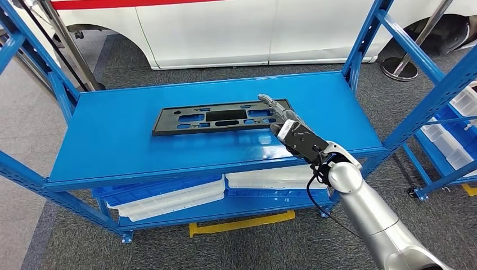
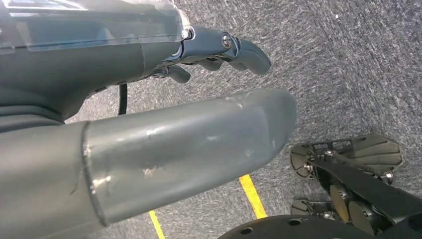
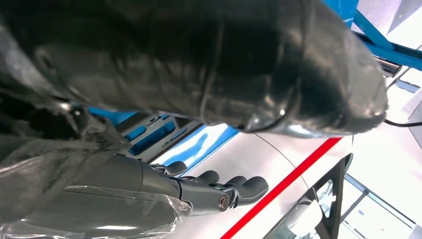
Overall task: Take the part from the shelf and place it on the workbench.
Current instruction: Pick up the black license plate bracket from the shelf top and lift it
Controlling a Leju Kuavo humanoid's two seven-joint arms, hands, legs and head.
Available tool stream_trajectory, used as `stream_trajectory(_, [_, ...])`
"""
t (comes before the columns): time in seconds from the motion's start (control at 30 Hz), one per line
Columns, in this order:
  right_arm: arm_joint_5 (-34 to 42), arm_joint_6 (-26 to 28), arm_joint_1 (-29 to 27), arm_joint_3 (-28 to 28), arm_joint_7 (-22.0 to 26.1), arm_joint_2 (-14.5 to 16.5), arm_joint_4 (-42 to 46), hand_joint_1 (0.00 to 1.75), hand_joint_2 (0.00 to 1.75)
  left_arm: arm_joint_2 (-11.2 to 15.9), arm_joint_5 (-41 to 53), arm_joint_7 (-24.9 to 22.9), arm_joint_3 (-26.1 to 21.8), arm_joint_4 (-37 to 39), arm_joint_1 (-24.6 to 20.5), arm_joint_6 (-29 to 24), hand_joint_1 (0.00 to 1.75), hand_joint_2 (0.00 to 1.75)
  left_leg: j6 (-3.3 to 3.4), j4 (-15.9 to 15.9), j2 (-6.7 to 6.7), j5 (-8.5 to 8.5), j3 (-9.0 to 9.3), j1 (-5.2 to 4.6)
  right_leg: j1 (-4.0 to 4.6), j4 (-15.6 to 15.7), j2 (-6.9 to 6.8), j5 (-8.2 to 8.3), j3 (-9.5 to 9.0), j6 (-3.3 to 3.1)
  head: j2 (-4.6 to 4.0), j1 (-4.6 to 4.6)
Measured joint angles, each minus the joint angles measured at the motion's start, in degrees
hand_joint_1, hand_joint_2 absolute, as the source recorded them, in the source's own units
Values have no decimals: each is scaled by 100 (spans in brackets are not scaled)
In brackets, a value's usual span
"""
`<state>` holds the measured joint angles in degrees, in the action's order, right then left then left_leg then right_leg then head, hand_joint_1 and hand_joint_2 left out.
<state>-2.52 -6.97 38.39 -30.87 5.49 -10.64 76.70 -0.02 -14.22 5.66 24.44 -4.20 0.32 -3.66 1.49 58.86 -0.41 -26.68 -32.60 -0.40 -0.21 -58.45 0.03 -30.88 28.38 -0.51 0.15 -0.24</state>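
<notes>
While the robot faces the rack, here's how it looks from where I'm standing:

Right hand: the robot's right hand (image 1: 279, 115) is stretched out over the top deck of the blue metal shelf rack (image 1: 129, 143), fingers apart and extended, holding nothing. Its fingertips reach the near right end of the part; I can't tell if they actually touch it or just hover above.

Part: the flat black plastic panel with rectangular cut-outs (image 1: 216, 118) lies flat on that top deck, running away to the left of the right hand, its right end under the fingertips. In the right wrist view a bit of it (image 3: 149, 133) shows past the fingers (image 3: 239, 188), which are straight and not wrapped round anything.

Left hand: the left hand (image 2: 214, 55) hangs low over grey carpet (image 2: 348, 64), fingers extended with nothing in them; looks open, but honestly I can't tell for sure.

Below the right hand: white plastic trays (image 1: 174, 199) sit stacked on the rack's lower deck.

Beyond the right hand: a white car body with a red stripe (image 1: 236, 28) stands behind the rack.

Right of the hand: a second blue rack with white bins (image 1: 455, 129) stands well apart.

Floor: a yellow tape line (image 1: 242, 223) runs under the rack.
</notes>
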Motion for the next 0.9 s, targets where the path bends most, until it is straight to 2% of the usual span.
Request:
stream_trajectory(0.37, [3, -20, -105, 21, 2, -34, 22, 0, 0, 0, 5, 64, 10, 74, -38, 5, 0, 0, 15, 26, -1, -9, -22, -22, -39, 6, 0, 12, 12, 24, 0, 0])
stream_trajectory(0.47, [8, -23, -132, 36, 6, -42, 30, 0, 0, 0, 5, 73, 14, 96, -49, 5, 0, 0, 40, 34, -1, -16, -46, -42, -44, 20, 0, 20, 24, 49, 0, 0])
stream_trajectory(0.53, [11, -24, -141, 59, 11, -49, 59, 0, 0, -6, 8, 87, 25, 110, -63, 8, 0, 0, 84, -29, 0, 5, -17, -12, -31, 14, 2, 3, 18, 84, 0, 1])
stream_trajectory(0.6, [16, -24, -143, 84, 18, -64, 90, 0, 0, -17, 15, 102, 40, 125, -71, 14, 0, 0, 136, -116, 9, 36, 40, 32, -18, -279, 4, -150, 156, 110, 0, 4])
stream_trajectory(0.63, [19, -27, -153, 93, 21, -75, 97, 0, 0, -22, 18, 107, 46, 135, -73, 18, 0, 0, 153, -137, 15, 39, 57, 39, -28, -607, 5, -290, 338, 116, 0, 5])
stream_trajectory(0.7, [22, -35, -194, 96, 21, -91, 97, 0, 0, -24, 23, 120, 52, 155, -85, 27, 0, 0, 168, -139, 15, 27, 64, 44, -46, -1374, 4, -531, 829, 133, 0, 7])
stream_trajectory(0.73, [22, -39, -220, 96, 20, -99, 97, 0, 0, -27, 23, 128, 53, 160, -90, 31, 0, 0, 168, -133, 10, 12, 74, 45, -58, -1575, 4, -509, 1003, 140, 0, 6])
stream_trajectory(0.77, [23, -41, -238, 97, 20, -107, 97, 0, 0, -31, 23, 138, 54, 161, -93, 33, 0, 0, 159, -124, 5, -8, 93, 47, -67, -1560, 3, -364, 1075, 144, 0, 7])
stream_trajectory(0.8, [23, -41, -246, 98, 20, -113, 97, 0, 0, -36, 23, 146, 54, 162, -94, 35, 0, 0, 143, -111, -1, -38, 123, 50, -75, -1322, 2, -112, 1033, 142, 0, 7])
stream_trajectory(0.83, [24, -41, -248, 100, 20, -117, 98, 0, 0, -41, 23, 151, 54, 164, -94, 39, 0, 0, 119, -94, -2, -77, 155, 53, -81, -944, 1, 164, 917, 135, 0, 7])
stream_trajectory(0.87, [26, -42, -249, 103, 20, -122, 98, 0, 0, -44, 23, 155, 54, 173, -94, 43, 0, 0, 88, -72, -4, -114, 176, 47, -73, -608, 2, 358, 795, 125, 0, 7])
stream_trajectory(0.9, [26, -43, -249, 105, 19, -126, 98, 0, 0, -45, 23, 157, 55, 184, -95, 45, 0, 0, 54, -52, -6, -144, 179, 41, -63, -349, 4, 458, 696, 108, 0, 7])
